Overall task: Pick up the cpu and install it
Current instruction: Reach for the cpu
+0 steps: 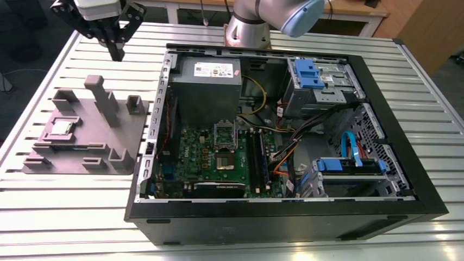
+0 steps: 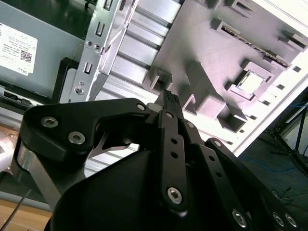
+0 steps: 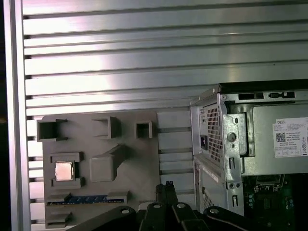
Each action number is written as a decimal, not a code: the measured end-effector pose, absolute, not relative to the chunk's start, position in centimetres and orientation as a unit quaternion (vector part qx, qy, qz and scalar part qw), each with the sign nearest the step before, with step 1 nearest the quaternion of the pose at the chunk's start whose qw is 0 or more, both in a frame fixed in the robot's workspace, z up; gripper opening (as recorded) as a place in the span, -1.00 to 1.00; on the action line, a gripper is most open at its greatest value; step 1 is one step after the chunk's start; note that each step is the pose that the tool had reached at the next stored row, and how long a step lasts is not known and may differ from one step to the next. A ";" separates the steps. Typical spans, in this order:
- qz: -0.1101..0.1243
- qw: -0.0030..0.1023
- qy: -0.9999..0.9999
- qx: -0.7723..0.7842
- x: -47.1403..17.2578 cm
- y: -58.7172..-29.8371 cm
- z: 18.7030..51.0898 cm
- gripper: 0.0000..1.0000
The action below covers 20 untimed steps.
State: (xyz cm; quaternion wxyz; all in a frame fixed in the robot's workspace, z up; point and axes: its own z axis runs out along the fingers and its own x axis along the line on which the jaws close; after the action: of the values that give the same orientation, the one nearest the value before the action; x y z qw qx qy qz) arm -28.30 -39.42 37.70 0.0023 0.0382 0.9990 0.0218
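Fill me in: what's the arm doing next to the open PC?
A single robot arm is set up to move a processor chip into the PC. Its gripper hangs closed and empty above the slatted table, near the far edge of the grey plate. The chip lies in its recess on that plate, not yet picked up. The computer case lies open on its side to the exterior view's right of the plate, its board exposed.

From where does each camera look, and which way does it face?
Exterior view: off the arm, looking down on computer case and grey plate; arm and pincer show.
First wrist view: on the wrist, looking down on plate and cpu; pincer tips show.
Second wrist view: on the wrist, slanting past the pincer's links.
Shared: the cpu on the plate.
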 end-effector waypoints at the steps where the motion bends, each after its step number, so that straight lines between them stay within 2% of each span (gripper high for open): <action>1: 0.022 0.002 0.999 0.038 -28.5 -39.4 37.7 -0.80; 20: 0.022 0.000 0.999 0.038 -32.2 -39.4 37.4 -0.80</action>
State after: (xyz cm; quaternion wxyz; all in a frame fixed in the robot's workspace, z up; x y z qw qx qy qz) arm -32.17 -39.42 37.43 -0.0002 0.0383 0.9990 0.0216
